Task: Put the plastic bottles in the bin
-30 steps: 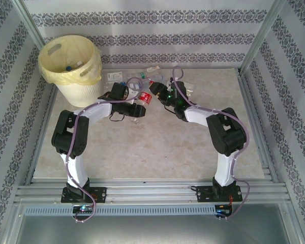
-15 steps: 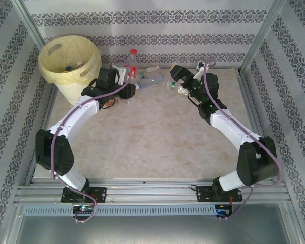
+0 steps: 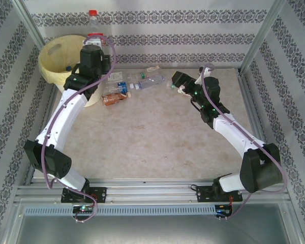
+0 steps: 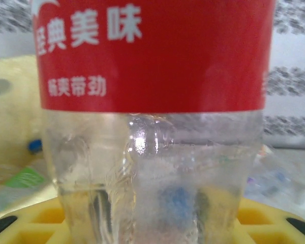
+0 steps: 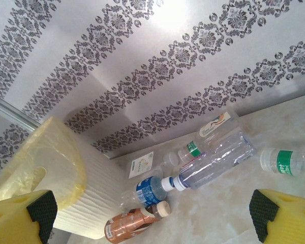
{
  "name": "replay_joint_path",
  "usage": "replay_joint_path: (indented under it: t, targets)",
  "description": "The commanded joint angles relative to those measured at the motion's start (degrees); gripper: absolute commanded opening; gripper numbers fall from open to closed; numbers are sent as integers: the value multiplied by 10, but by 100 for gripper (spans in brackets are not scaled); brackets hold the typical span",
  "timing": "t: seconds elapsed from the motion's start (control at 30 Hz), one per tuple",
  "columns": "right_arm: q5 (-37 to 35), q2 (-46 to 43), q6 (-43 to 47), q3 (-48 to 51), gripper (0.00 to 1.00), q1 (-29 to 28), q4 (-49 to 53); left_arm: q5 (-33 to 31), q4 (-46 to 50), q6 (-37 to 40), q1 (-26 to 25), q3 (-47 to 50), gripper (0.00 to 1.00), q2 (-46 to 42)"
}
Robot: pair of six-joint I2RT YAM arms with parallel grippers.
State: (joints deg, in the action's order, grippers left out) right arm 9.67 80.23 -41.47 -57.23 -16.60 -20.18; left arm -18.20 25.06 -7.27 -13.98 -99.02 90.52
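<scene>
Since half a second ago the left arm has swung up and over toward the bin (image 3: 53, 53), carrying the red-labelled bottle (image 3: 94, 28) higher, while the right arm has stayed near the back of the table (image 3: 157, 132). The left gripper (image 3: 93, 46) is pinching that bottle low on its clear body; in the top view the bottle stands upright with its red cap uppermost, next to the bin's right rim. In the left wrist view the bottle (image 4: 152, 56) sits between the yellow fingers (image 4: 20, 226), red label above and clear ribbed plastic below. The right gripper (image 3: 176, 81) hangs over the table with its jaws spread wide and nothing between them; its black pads (image 5: 40, 208) stand far apart in the right wrist view. Other bottles lie on their sides on the table near the bin (image 5: 51, 162): a copper-coloured bottle (image 5: 129, 223) just beside the bin's wall, a blue-labelled bottle (image 5: 150, 189) touching it, a long clear bottle (image 5: 213, 160) beyond, and a green-labelled bottle (image 5: 287, 161) further right.
</scene>
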Motion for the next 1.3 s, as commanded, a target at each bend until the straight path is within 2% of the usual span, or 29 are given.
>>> replay_joint_path:
  t: [0.0, 0.47, 0.63, 0.7, 0.83, 1.03, 1.1, 1.17, 1.27]
  targets:
    - [-9, -10, 34, -27, 98, 6, 24, -66, -21, 32, 28, -38, 50, -10]
    - [-25, -34, 18, -12, 98, 2, 34, -63, -46, 83, 162, -71, 51, 29]
    - [-37, -46, 18, -2, 98, 2, 45, -40, -125, 98, 207, -26, 50, 33]
    - [-44, -49, 18, 3, 98, 2, 48, -42, -121, 96, 226, -44, 50, 55]
    - [-48, -52, 20, 5, 98, 2, 53, -59, -115, 106, 251, -80, 51, 97]
    - [-49, -55, 24, 4, 98, 2, 60, 12, -95, 98, 271, -105, 54, 144]
    - [-48, -56, 24, 3, 98, 2, 61, 17, -88, 100, 271, -121, 55, 161]
    - [-48, -56, 22, 3, 98, 1, 62, -1, -80, 96, 271, -137, 55, 179]
    - [-47, -57, 21, 3, 98, 2, 66, -57, -60, 71, 271, -166, 61, 203]
